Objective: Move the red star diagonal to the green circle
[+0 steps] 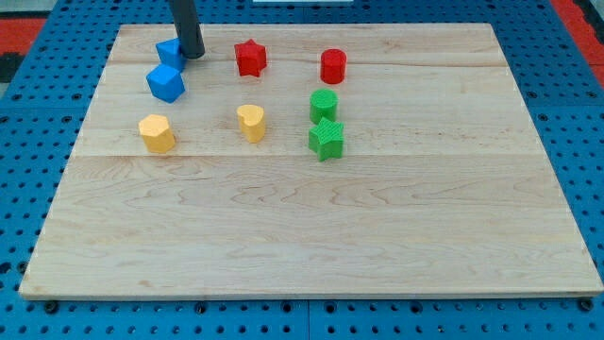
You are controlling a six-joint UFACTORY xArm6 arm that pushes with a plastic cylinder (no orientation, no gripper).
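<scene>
Rod parked at the upper left, red star near the top edge.

Nearest, green star (327, 139) touches green circle (324, 104); farther up, red star (250, 58); my tip (192, 55), a fingerless rod, touches a blue block (170, 51).

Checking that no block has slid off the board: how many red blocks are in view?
2. The red star sits near the view's top, centre-left; the red cylinder is to its right, above the green circle. None seems hidden, though my tip covers part of a blue block.
</scene>
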